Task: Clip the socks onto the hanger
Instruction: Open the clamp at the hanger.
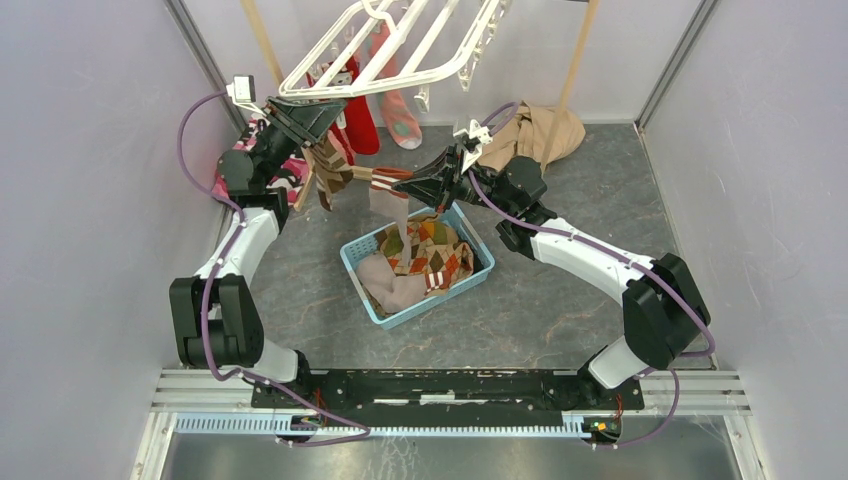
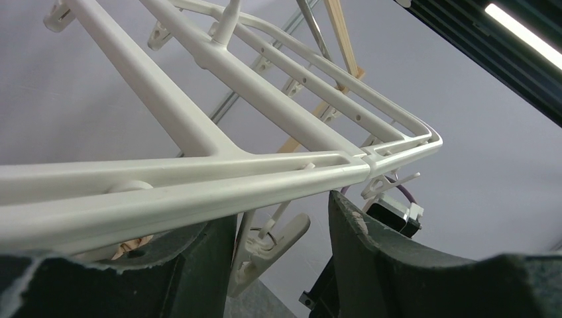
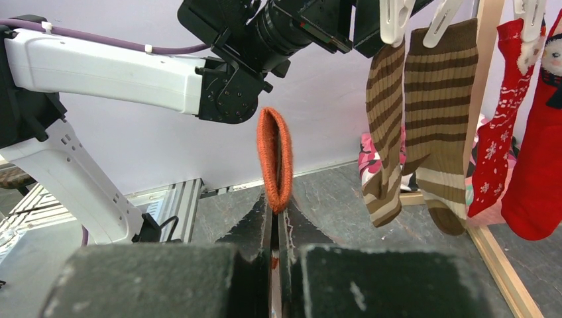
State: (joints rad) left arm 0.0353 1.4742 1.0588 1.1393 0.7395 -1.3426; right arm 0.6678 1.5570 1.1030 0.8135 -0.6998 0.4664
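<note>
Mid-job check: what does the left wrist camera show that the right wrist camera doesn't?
Left wrist only: the hanger seen from below, with a free clip inside the open left gripper. Right wrist only: the right gripper shut on an orange-edged sock, plus striped socks and red socks already hanging. Both: white clips and the wooden pole.

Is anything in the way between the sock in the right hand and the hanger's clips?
Nothing that shows. The right hand pinches the sock by its orange cuff below the hanger, open air between. The left hand straddles one clip, open.
</note>
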